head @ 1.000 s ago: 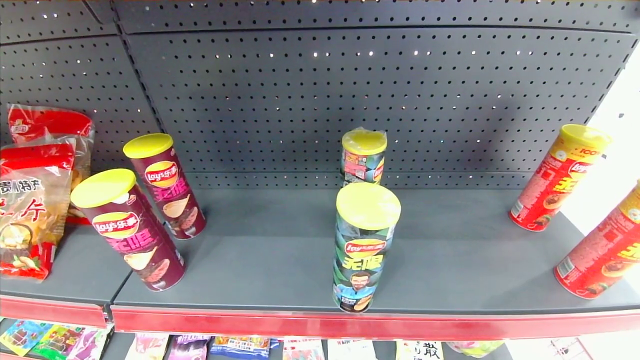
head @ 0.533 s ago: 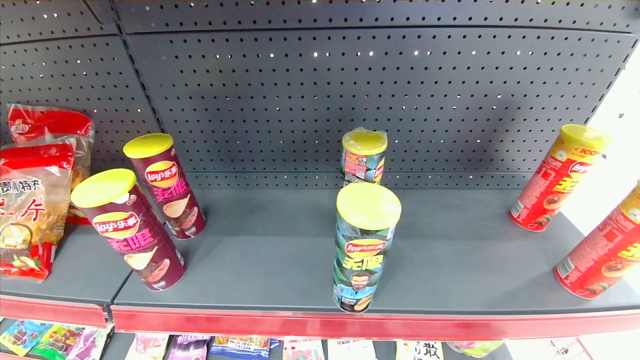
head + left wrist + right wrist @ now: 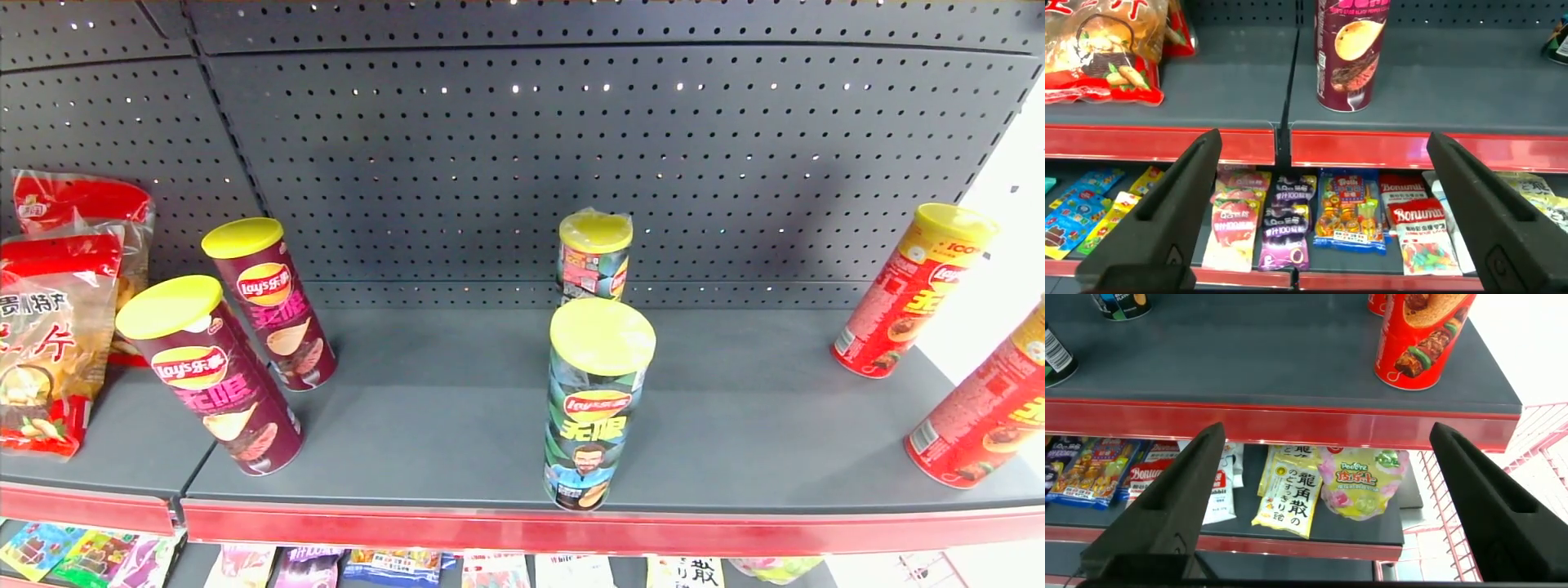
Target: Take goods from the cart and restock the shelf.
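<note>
Fingers (image 3: 1167, 212) of the left gripper (image 3: 1321, 139) are spread wide and hold nothing. Beyond the gap between them a purple can (image 3: 1349, 57) stands upright on the shelf (image 3: 1454, 98) (candy packets (image 3: 1351, 208) lie on the tier below). The right gripper (image 3: 1327, 429) likewise gapes empty, with a red can (image 3: 1421, 339) on the shelf beyond its fingers.

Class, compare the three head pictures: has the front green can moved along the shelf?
No. The front green can stands in the same spot, just behind the shelf's red edge and before the rear green can.
</note>
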